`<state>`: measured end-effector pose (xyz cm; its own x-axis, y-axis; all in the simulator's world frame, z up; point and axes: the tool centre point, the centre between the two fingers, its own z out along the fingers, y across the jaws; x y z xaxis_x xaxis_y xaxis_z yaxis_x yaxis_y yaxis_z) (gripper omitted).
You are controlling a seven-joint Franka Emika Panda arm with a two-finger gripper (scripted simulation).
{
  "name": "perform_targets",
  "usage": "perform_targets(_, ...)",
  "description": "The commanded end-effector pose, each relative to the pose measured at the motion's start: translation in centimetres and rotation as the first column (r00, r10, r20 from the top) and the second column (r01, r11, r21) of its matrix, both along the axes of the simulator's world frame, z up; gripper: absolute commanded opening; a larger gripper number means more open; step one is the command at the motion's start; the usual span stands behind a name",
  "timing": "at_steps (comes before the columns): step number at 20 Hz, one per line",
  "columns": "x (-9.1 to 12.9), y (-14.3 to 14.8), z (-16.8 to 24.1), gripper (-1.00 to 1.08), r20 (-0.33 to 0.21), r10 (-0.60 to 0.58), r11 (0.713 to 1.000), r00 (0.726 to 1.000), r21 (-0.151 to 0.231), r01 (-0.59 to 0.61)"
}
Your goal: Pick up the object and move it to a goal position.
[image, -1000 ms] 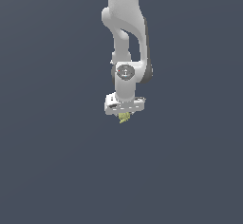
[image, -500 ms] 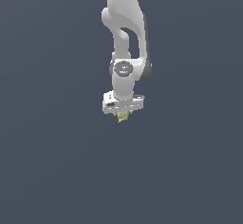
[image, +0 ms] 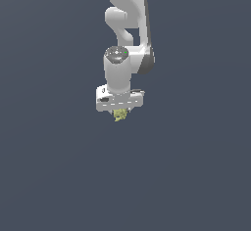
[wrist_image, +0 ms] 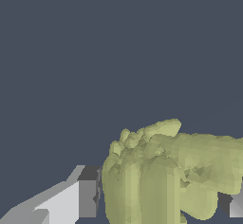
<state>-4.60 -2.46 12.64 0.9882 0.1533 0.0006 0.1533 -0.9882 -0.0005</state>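
Note:
The object point(image: 120, 115) is a small yellow-green lumpy clump that hangs just under the white gripper point(image: 120, 112) in the exterior view. The gripper is shut on it and holds it up in the air. In the wrist view the object point(wrist_image: 166, 175) fills the space between the two fingers point(wrist_image: 83, 197), with lobes bulging out past them. The white arm point(image: 125, 54) comes down from the top of the exterior view.
A plain dark grey-blue surface point(image: 54, 176) fills the whole background of both views. No other object shows.
The arm and gripper have shifted slightly toward the exterior view's left and turned a little, with the object still held.

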Motion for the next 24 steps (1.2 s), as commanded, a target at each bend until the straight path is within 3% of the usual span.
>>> perform_targets(1,0.5,-1.1,2.4,-1.00,0.000,0.000,1.000,1.000,0.001,0.000)
perform_targets(12,3.1,-5.7,12.3,-1.00,0.000,0.000,1.000,1.000,0.001,0.000)
perform_targets(24,4.5,-7.7,16.3,-1.00,0.000,0.000,1.000,1.000,0.000,0.000)
